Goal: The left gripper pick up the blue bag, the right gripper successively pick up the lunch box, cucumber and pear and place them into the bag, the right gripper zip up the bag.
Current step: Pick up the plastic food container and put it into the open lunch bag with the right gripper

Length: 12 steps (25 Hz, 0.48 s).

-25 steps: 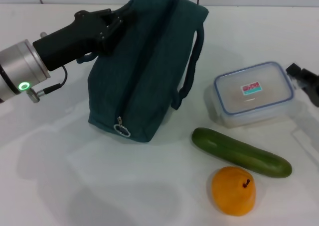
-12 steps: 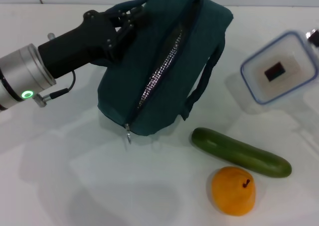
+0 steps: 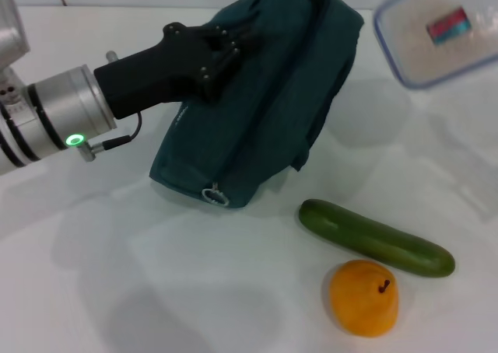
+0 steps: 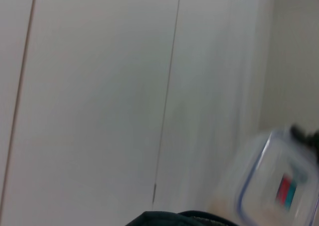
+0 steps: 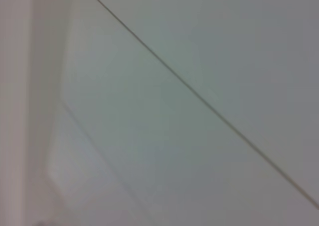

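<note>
The white counter [image 3: 93, 291] carries the blue bag [image 3: 268, 89], slumped on its side with the left gripper [image 3: 226, 46] clamped on its upper fabric; the zipper pull [image 3: 212, 195] lies at the near edge, so the mouth looks barely open, and the lunch box [image 3: 440, 30] may catch on the rim. The lunch box hangs tilted above and to the right of the bag; the right gripper holds it by the edge; a loose hold could drop it. The cucumber [image 3: 377, 238] and pear [image 3: 364, 297] lie near together, untouched.
</note>
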Motion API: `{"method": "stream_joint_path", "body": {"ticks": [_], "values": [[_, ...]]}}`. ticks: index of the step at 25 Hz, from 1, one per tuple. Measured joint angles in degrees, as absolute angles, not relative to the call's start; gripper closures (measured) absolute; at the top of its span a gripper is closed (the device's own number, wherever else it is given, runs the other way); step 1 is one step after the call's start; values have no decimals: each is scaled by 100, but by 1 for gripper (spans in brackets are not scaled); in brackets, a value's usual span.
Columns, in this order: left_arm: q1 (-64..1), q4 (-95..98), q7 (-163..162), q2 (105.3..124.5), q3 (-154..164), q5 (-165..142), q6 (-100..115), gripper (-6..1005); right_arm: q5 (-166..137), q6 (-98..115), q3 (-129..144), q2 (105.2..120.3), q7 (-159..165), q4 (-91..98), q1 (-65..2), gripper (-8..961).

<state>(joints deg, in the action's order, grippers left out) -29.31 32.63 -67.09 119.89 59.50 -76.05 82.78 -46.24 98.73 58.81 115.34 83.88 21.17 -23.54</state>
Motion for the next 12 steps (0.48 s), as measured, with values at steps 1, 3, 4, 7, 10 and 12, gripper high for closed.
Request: {"method": "stream_joint_path", "body": {"ticks": [1,3,4,7,10,12], "values": [[-2947,3260,-6704,11994,5991,-7596,8193,957,-4588,9917,5880,11535,8469,2135,-2456,844],[-2969,3256,-6700,11998,6034,-7581,8104,957,-4569,9954,5883,11528,8615,2149,-2674,843],[-2981,3255,-6700,11998,6042,-7577,8081,957,-4568,9966,5886,11522,8712,2152,-2833,842],[-3010,3251,-6696,11998,6055,-7573,8042,957,-4567,9951,5884,11520,8831,2164,-3157,840],[-3052,3233,-6691,12010,6068,-7572,7951,957,-4566,9804,5906,11520,8889,2272,-3487,838],[-3069,3226,-6689,12017,6100,-7568,7926,957,-4590,9606,5926,11520,8925,2353,-3694,837]]}}
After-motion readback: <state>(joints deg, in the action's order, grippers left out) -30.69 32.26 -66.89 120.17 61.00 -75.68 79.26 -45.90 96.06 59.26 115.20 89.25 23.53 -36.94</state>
